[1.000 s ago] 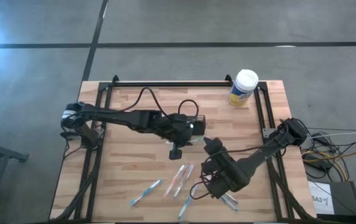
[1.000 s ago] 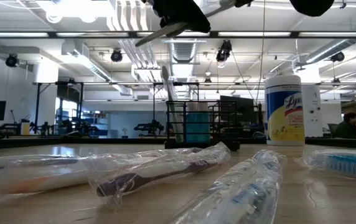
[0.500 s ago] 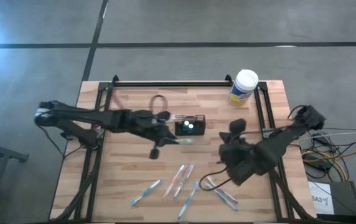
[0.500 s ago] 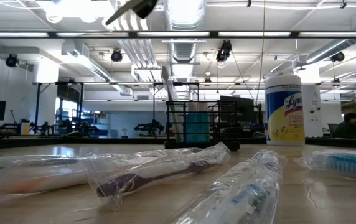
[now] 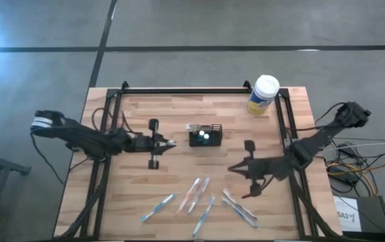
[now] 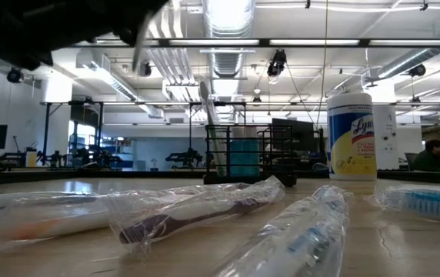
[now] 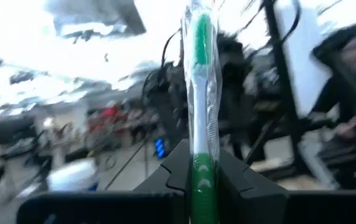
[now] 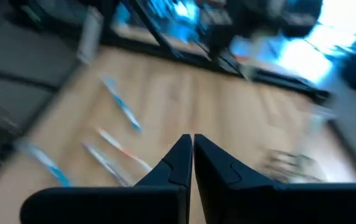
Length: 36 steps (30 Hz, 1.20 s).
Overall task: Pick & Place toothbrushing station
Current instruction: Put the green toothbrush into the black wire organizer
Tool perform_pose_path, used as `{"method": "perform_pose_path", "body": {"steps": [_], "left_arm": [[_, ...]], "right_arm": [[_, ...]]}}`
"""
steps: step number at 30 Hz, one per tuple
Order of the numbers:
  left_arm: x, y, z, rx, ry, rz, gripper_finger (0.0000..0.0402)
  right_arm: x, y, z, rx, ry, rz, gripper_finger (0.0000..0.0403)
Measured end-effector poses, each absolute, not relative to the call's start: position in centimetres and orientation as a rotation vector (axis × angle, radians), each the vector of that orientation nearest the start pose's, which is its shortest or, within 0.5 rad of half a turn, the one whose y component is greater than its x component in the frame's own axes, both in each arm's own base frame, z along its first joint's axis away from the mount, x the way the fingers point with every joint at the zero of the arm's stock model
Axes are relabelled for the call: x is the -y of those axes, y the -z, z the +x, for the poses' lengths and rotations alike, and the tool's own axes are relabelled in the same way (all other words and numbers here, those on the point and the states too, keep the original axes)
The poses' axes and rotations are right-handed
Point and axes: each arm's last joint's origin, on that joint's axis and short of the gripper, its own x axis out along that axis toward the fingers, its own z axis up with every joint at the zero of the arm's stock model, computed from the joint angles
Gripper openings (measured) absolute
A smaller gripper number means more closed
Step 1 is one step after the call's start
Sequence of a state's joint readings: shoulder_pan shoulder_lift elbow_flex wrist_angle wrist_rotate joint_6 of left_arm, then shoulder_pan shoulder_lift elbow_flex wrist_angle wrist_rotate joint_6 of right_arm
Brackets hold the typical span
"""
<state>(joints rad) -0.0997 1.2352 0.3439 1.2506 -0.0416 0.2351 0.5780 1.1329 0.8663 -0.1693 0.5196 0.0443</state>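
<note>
High view: left hand point(image 5: 169, 143) grips a wrapped green toothbrush point(image 7: 198, 93) left of the caddy point(image 5: 204, 136), likely for loading; right hand point(image 8: 192, 149) pinched empty.

The toothbrushing station point(image 5: 204, 136) stood near the middle of the desk point(image 5: 179, 107), with the canister point(image 5: 263, 95) behind it toward the right rear corner. The wrapped toothbrushes point(image 5: 194, 195) lay along the front edge. The left tool point(image 5: 169, 144) was left of the station, the right tool point(image 5: 234, 169) to its front right.
</note>
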Motion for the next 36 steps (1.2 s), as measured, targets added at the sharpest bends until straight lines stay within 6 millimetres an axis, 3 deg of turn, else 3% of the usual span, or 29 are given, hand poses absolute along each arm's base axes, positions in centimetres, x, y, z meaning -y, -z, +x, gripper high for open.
{"method": "perform_pose_path", "body": {"steps": [6,12,17,21,27,36], "left_arm": [[2.1,-22.8,26.9,0.343,-0.060,0.279,0.0035],[1.5,-21.9,31.1,0.388,-0.027,0.267,0.0035],[1.3,-21.9,33.6,0.399,0.063,0.218,0.0035],[1.5,-22.4,35.4,0.367,0.108,0.202,0.0035],[1.7,-23.5,37.4,0.269,0.160,0.198,0.0035],[1.9,-25.0,38.4,0.276,0.209,0.201,0.0035]], "right_arm": [[-10.7,-24.7,19.9,-0.173,-0.132,-0.040,0.0013],[-9.2,-21.8,17.9,-0.045,-0.092,0.032,0.0013],[-7.7,-22.3,17.3,0.049,0.050,0.069,0.0013],[-7.2,-23.4,17.6,0.096,0.025,0.066,0.0029],[-7.1,-25.6,18.6,0.144,-0.021,0.054,0.0109],[-6.8,-27.0,20.3,0.143,0.015,0.022,0.0217]]}}
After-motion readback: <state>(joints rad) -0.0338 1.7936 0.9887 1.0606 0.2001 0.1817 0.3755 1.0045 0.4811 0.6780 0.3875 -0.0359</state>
